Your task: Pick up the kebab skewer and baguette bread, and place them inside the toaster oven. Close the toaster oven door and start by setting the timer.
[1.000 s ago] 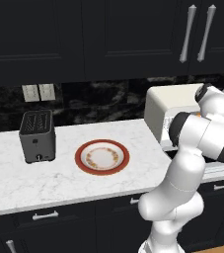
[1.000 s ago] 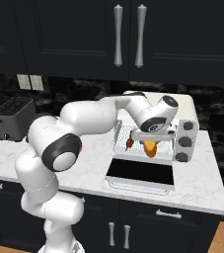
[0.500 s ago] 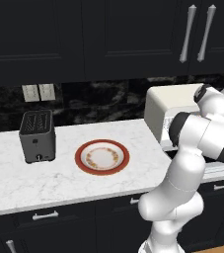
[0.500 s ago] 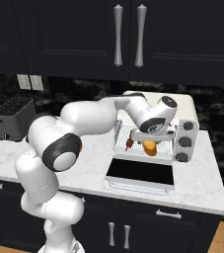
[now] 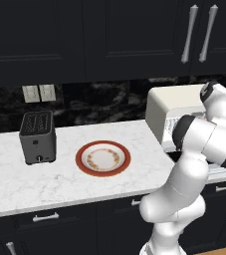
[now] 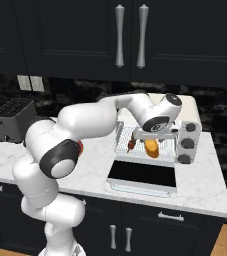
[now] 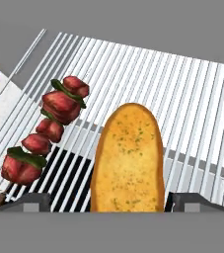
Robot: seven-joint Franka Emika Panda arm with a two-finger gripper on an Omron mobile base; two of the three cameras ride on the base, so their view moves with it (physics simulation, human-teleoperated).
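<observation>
Arm: reaches forward from the base, hand at the toaster oven point(image 6: 187, 120) mouth above the lowered toaster oven door point(image 6: 142, 175).
Gripper point(image 7: 106, 202): jaws spread wide, holding nothing; fingertips point(image 7: 32, 201) flank the baguette bread point(image 7: 128, 158).
Baguette bread: lies on the wire rack point(image 7: 192, 94).
Kebab skewer point(image 7: 44, 131): on the rack, just beside the bread.
</observation>
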